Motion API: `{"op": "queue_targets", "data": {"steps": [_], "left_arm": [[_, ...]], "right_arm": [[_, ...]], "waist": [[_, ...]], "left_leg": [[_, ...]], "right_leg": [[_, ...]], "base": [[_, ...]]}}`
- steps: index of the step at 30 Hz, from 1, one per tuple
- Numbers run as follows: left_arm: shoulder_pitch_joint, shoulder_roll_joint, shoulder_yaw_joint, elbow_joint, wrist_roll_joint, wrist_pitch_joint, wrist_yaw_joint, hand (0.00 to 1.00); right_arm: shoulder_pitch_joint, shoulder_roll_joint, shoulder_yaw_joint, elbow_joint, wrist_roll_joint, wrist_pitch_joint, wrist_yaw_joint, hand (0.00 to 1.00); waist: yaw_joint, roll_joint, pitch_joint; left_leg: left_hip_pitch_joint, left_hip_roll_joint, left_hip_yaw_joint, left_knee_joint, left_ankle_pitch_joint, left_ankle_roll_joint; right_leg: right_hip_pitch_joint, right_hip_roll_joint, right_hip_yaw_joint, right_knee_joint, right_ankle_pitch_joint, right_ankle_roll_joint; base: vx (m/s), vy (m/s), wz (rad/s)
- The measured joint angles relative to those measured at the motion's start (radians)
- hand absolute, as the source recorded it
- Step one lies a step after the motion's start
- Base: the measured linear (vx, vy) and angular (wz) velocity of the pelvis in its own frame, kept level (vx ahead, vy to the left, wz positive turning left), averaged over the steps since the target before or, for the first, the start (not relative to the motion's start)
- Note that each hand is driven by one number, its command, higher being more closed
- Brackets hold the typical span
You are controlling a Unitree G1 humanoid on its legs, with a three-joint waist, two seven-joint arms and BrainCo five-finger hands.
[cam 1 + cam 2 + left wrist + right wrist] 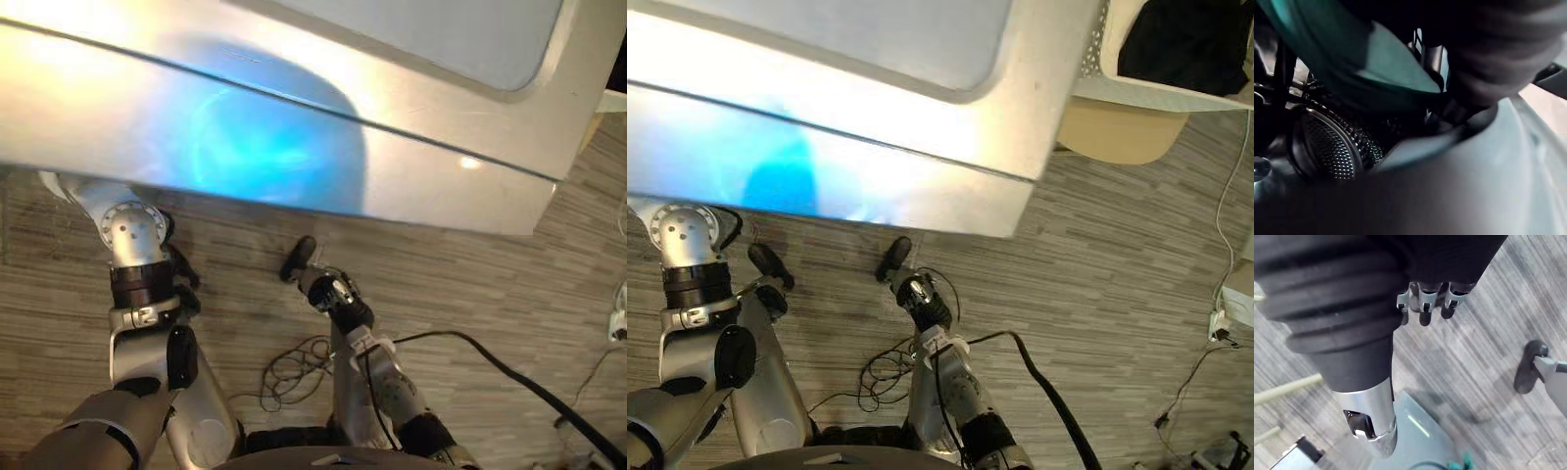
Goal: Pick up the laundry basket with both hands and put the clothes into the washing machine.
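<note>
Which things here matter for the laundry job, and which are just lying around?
Job: washing machine; its drum; laundry basket; dark clothes in it.
Lying about: white plug block on the wooden floor.

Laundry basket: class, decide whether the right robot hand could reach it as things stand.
Probably not: the right robot hand hangs low by the floor, and the corner of the washing machine stands between it and the laundry basket.

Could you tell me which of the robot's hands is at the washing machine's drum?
The left hand: its wrist view shows the perforated drum and teal cloth close by; the right hand hangs over the floor.
</note>
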Motion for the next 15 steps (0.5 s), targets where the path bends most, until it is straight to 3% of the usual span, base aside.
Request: {"op": "queue_targets", "data": {"steps": [5,8,12,15], "left_arm": [[-0.150,0.037,-0.057,0.093,-0.035,0.000,0.022,1.00],[-0.233,0.043,-0.057,0.094,-0.104,-0.034,0.027,1.00],[-0.314,0.017,-0.045,0.094,-0.239,-0.174,0.036,1.00],[-0.359,0.004,-0.016,0.093,-0.286,-0.229,0.021,1.00]], "right_arm": [[0.000,-0.011,-0.011,-0.035,0.009,-0.032,-0.001,0.00],[0.010,-0.008,0.002,-0.075,0.009,-0.033,-0.002,0.00],[0.047,-0.007,0.011,-0.127,0.009,-0.043,0.000,0.00],[0.078,-0.005,0.012,-0.165,0.009,-0.046,0.002,0.00]], "waist": [[-0.001,-0.002,-0.001],[-0.018,-0.002,-0.001],[-0.025,-0.008,-0.005],[-0.029,-0.026,-0.016]], "left_leg": [[-0.067,-0.009,0.004,-0.017,0.040,0.016],[-0.128,0.003,0.005,-0.004,0.046,0.033],[-0.170,0.050,0.004,0.052,0.047,0.051],[-0.211,0.090,-0.021,0.103,0.031,0.055]], "right_leg": [[-0.037,0.003,-0.006,-0.061,0.023,-0.008],[-0.071,0.021,-0.009,-0.112,0.072,-0.014],[-0.076,0.066,-0.005,-0.167,0.143,-0.020],[-0.081,0.098,-0.007,-0.182,0.165,-0.027]], "base": [[-0.14,-0.009,0.15],[-0.15,0.069,-0.15],[-0.06,0.078,-0.31],[0.01,0.058,-0.30]]}}
